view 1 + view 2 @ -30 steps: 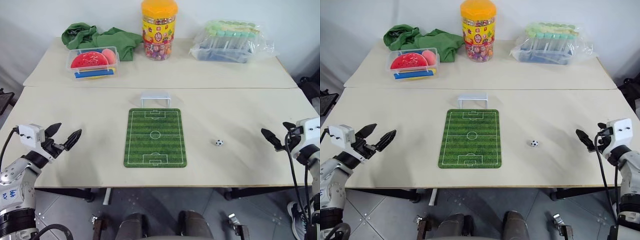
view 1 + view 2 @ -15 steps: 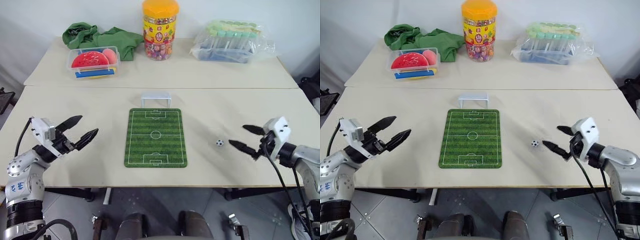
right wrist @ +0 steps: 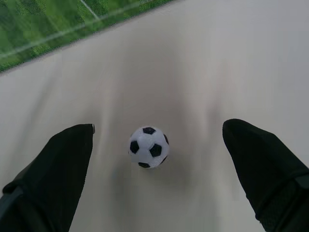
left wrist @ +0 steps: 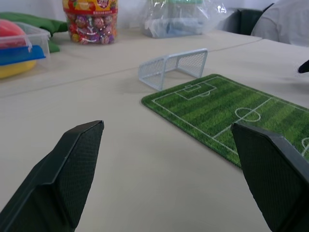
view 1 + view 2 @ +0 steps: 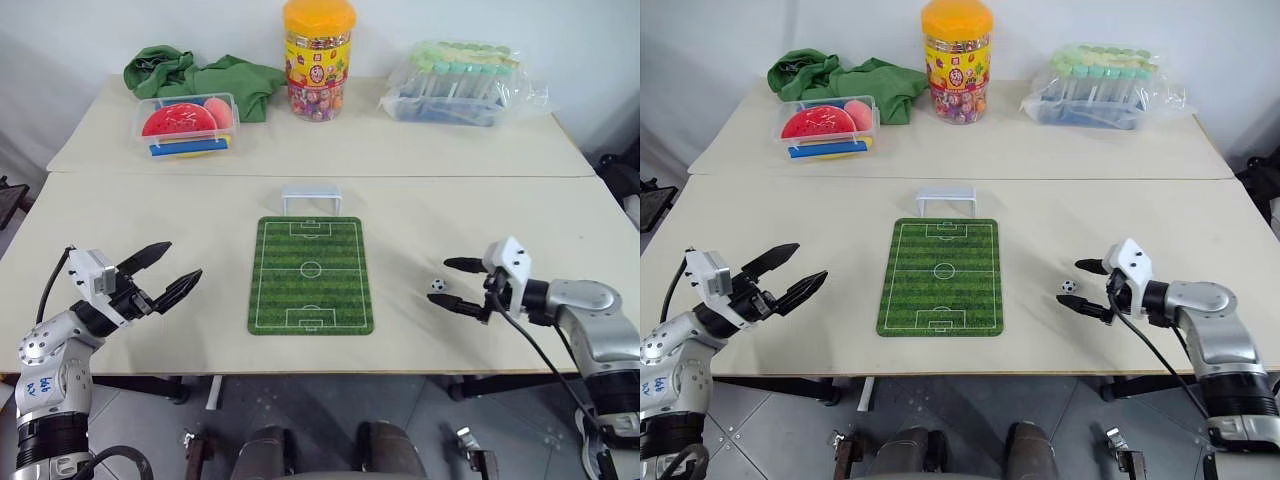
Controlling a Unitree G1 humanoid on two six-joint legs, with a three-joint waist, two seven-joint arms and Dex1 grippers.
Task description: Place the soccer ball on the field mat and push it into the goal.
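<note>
The tiny black-and-white soccer ball rests on the bare table, a short way right of the field mat. My right gripper is open and low over the table, its two black fingertips just right of the ball, one on either side of its line. The right wrist view has the soccer ball lying ahead between the spread fingers, untouched. The white wire goal stands at the mat's far end. My left gripper hovers open over the table left of the mat, empty.
Along the table's back stand a clear tub with red, yellow and blue toys, a green cloth, a candy jar and a bag of tubes. A seam splits the back table from the front one.
My right gripper has swung in from the table's right edge towards the ball, turning to point at it. My left gripper has moved slightly towards the mat. The ball has stayed put.
</note>
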